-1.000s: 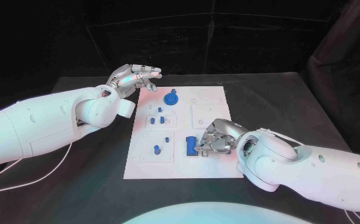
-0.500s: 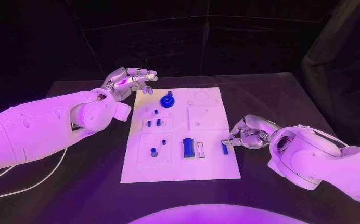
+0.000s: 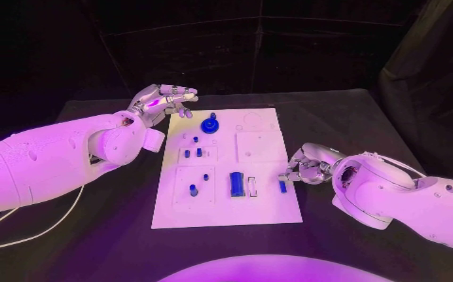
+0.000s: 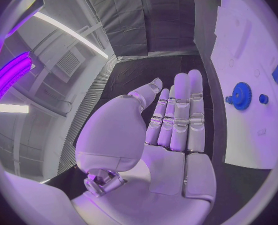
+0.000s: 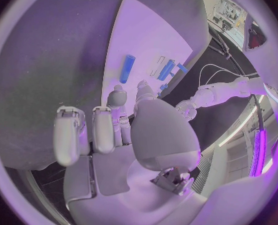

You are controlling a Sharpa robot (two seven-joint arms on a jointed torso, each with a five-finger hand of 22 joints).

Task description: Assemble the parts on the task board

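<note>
From the head camera, the white task board (image 3: pixel 226 167) lies in the middle of the black table (image 3: pixel 378 125) with a blue gear-like part (image 3: pixel 211 124) near its far end, a blue rectangular block (image 3: pixel 236 184) seated toward its near end and a small blue peg (image 3: pixel 282 186) held close to its right edge; the left hand (image 3: pixel 162 102) hangs beyond the board's far left corner holding nothing, fingers loosely bent, while the right hand (image 3: pixel 304 167) sits just off the board's right edge holding the peg, its fingers curled in. The left wrist camera shows the left hand (image 4: pixel 173 122) flat and empty with fingers extended side by side, the gear-like part (image 4: pixel 241 95) standing on the board (image 4: pixel 245 60) beside it. The right wrist camera shows the right hand (image 5: pixel 108 130) with fingers bent inward on the peg (image 5: pixel 127 68), held between the thumb and fingertips (image 5: pixel 118 97).
</note>
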